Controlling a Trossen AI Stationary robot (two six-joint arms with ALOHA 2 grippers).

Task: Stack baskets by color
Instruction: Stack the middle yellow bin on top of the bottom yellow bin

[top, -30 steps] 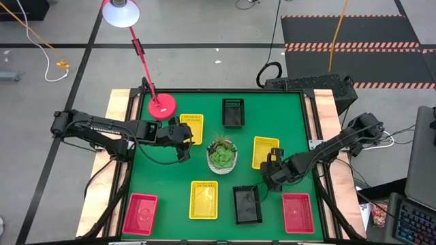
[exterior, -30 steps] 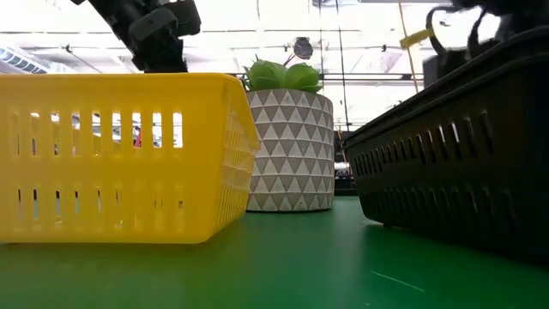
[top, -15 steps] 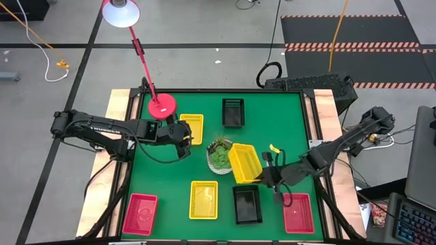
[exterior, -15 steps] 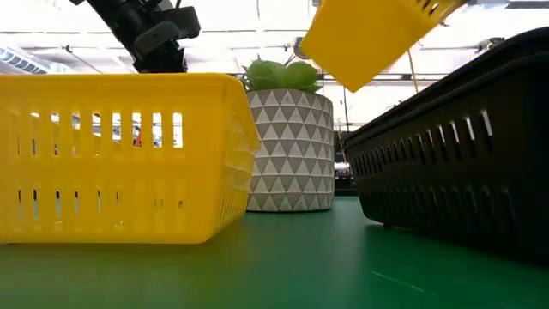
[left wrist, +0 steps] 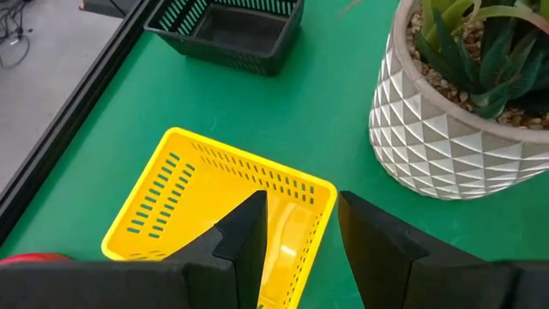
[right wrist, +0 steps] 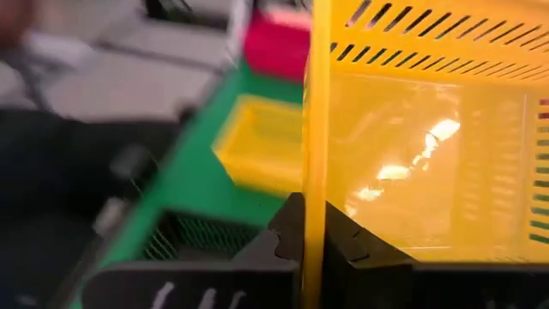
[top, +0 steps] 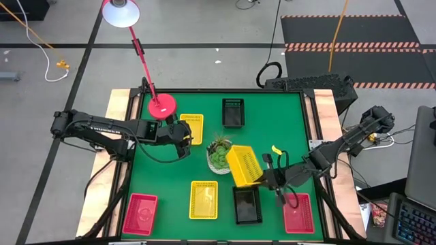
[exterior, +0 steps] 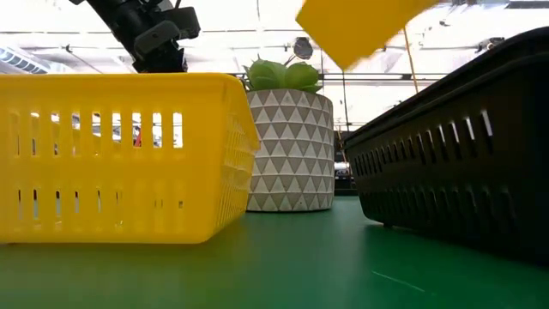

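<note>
A yellow basket (top: 243,165) is being held clear of the table by the right gripper (top: 268,178), whose fingers are pinched tight on one rim, so that the basket is hanging tilted in the air just right of the potted plant (top: 221,153) and above the far end of the black basket (top: 246,204) lying near the front edge. It is being carried high, probably so that it can be passed over the plant and the other baskets without knocking them; the likeliest goal is judged to be the yellow basket at the front (top: 204,199), a little to the left, where it could be dropped in to begin a yellow pile. In the right wrist view the rim is being clamped between the dark fingers, with the basket's smooth, shiny floor filling much of the right part of the view. The left gripper (top: 182,134) is being kept over the third yellow basket (top: 191,128) at the far left, beside the red lamp base (top: 162,106); its fingers (left wrist: 244,240) are being held part open well above that basket's rim, not yet pressed onto it, apparently in readiness for a grasp. The remaining baskets are lying singly and well apart: a black one at the far side (top: 233,112), a red one at the near left corner (top: 140,214) and a red one at the near right (top: 298,211). No stack is being formed as yet.
</note>
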